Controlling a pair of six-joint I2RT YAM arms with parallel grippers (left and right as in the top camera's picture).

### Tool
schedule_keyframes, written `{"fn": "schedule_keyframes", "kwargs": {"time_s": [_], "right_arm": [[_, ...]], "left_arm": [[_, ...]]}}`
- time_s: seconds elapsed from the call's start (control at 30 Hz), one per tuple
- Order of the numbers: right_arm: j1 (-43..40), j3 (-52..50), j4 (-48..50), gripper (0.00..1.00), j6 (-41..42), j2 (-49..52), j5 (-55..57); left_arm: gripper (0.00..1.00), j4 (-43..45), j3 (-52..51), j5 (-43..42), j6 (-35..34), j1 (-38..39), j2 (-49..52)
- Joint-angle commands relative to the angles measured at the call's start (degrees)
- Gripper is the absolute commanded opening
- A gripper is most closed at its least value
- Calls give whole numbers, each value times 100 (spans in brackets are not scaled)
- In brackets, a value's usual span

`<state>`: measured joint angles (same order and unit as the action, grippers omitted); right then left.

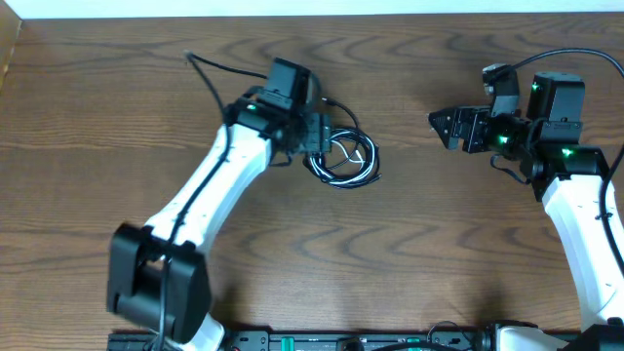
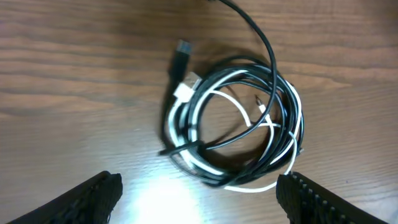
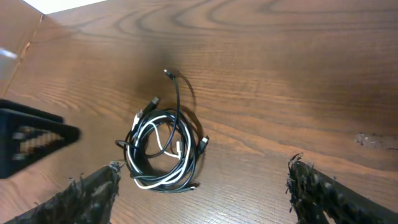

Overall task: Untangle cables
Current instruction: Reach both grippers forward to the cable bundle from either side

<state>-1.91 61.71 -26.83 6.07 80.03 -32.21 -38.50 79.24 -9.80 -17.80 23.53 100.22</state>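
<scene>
The cables [image 1: 343, 181] lie in one tangled coil on the wooden table, black cords wound together with a white one. In the left wrist view the coil [image 2: 186, 124] fills the middle, with a black plug [image 2: 181, 50] sticking out at its upper left. My left gripper [image 1: 320, 136] hovers over the coil's near edge, open [image 2: 200, 182], with the coil's lower rim just ahead of its fingertips and nothing held. My right gripper [image 1: 444, 129] hangs open to the right, facing the coil and apart from it. The right wrist view has the coil [image 3: 132, 152] ahead of the open gripper [image 3: 205, 171].
The table's back edge [image 1: 312, 17] meets a white strip. A thin black wire [image 1: 200, 66] runs out to the far left of the left arm. The left arm [image 1: 210, 190] crosses the table's left half and the right arm [image 1: 585, 214] stands along the right side.
</scene>
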Motion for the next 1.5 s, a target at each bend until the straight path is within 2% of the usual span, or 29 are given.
{"fn": "schedule_keyframes", "kwargs": {"time_s": [0.0,0.17,0.27,0.43,0.5,0.6,0.67,0.8,0.87,1.0,1.2,1.33,1.43,1.47], "right_arm": [[52,85,-37,83,-13,-2,-70],[50,83,-138,78,-13,-2,79],[52,83,-179,74,-13,-2,76],[52,83,-262,69,-11,15,79],[52,83,-273,68,-11,24,79],[52,81,-275,67,-13,61,79],[52,81,-273,68,-13,107,76],[101,79,-278,69,-13,229,76],[122,79,-278,70,-15,267,76],[149,79,-264,72,-15,286,81],[164,81,-262,73,-15,286,83],[170,79,-264,73,-15,286,81],[170,79,-273,73,-15,286,81],[170,79,-282,73,-15,286,81]], "left_arm": [[85,186,107,0,-74,210,282],[84,487,107,120,-76,282,636],[76,514,107,348,-144,282,826],[67,295,70,745,-1478,282,909],[66,234,70,791,-1764,282,909],[66,332,70,791,-1821,310,914],[66,581,70,793,-1331,339,916],[66,1377,70,789,415,345,1005],[66,1572,70,723,909,345,1095],[66,2028,70,-125,1869,345,1331],[65,2083,70,-160,2597,345,1746],[65,2092,70,-157,2682,345,1904],[55,2118,70,-157,2680,345,1961],[44,2131,70,-153,2677,343,1961]]}}
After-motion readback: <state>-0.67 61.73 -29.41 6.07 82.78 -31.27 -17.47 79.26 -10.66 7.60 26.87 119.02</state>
